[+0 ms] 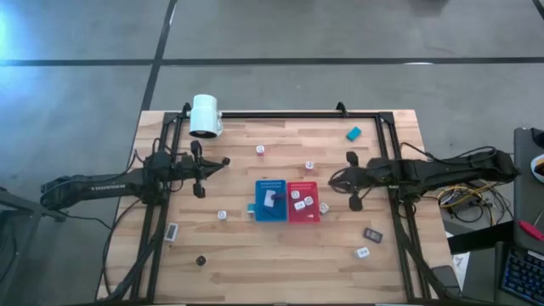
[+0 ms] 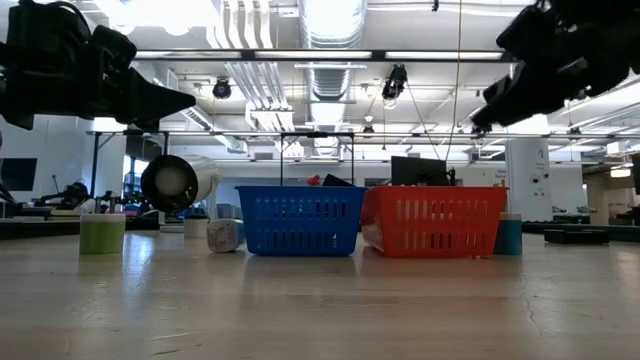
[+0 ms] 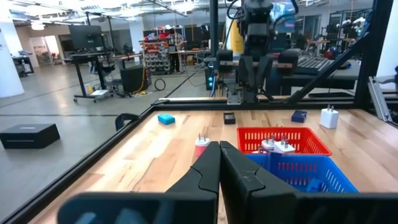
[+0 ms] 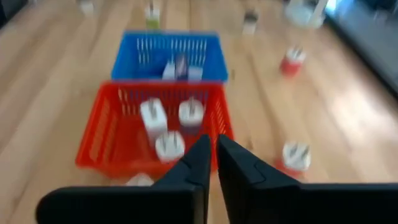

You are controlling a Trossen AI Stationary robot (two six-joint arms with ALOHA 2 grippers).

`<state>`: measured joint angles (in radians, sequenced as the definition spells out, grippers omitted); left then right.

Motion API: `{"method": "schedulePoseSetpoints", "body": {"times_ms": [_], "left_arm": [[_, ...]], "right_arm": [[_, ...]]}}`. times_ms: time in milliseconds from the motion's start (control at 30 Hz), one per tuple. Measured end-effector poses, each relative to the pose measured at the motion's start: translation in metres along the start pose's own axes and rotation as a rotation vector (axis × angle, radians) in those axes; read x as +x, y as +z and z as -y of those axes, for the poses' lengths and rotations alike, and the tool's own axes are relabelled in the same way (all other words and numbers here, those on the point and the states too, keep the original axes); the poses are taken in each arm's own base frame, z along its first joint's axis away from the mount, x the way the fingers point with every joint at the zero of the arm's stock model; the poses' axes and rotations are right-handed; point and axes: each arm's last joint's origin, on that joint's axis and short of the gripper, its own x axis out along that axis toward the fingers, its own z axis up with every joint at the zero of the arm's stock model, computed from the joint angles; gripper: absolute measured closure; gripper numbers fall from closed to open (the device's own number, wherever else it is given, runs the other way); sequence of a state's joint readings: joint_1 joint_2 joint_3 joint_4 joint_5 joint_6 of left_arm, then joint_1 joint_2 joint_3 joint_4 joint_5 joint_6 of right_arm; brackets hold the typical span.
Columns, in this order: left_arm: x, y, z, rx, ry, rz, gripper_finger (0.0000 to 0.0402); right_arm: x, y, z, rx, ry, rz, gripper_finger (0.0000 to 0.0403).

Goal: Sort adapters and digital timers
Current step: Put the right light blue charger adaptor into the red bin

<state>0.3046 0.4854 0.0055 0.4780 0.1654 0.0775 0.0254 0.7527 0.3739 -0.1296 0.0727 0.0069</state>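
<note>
From above, the wooden table (image 1: 255, 246) carries a blue basket (image 1: 271, 201) with timers and a red basket (image 1: 303, 202) with adapters (image 1: 302, 204); more lie scattered. Level view: workshop ceiling ducts beyond. Left gripper (image 3: 219, 163) clenched, empty. Right gripper (image 4: 210, 163) clenched, empty, raised beside the red basket.

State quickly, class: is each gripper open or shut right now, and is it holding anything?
Left gripper: shut, holding nothing, raised left of the blue basket.
Right gripper: shut, holding nothing, raised beside the red basket.
</note>
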Motion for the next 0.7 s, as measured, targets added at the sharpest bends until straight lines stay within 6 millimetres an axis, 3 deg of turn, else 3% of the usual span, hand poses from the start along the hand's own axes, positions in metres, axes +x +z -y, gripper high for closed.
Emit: {"method": "schedulePoseSetpoints", "body": {"times_ms": [367,533,700], "left_arm": [[0.000,0.000,0.000,-0.004,0.000,-0.001,0.0392],[0.000,0.000,0.000,-0.004,0.000,-0.002,0.0392],[0.000,0.000,0.000,0.004,0.000,-0.005,0.0392]], "right_arm": [[0.016,0.016,-0.007,-0.056,0.189,-0.194,0.0251],[0.027,0.009,-0.008,-0.090,0.204,-0.282,0.0206],[0.041,-0.001,-0.009,-0.103,0.223,-0.361,0.0186]]}}
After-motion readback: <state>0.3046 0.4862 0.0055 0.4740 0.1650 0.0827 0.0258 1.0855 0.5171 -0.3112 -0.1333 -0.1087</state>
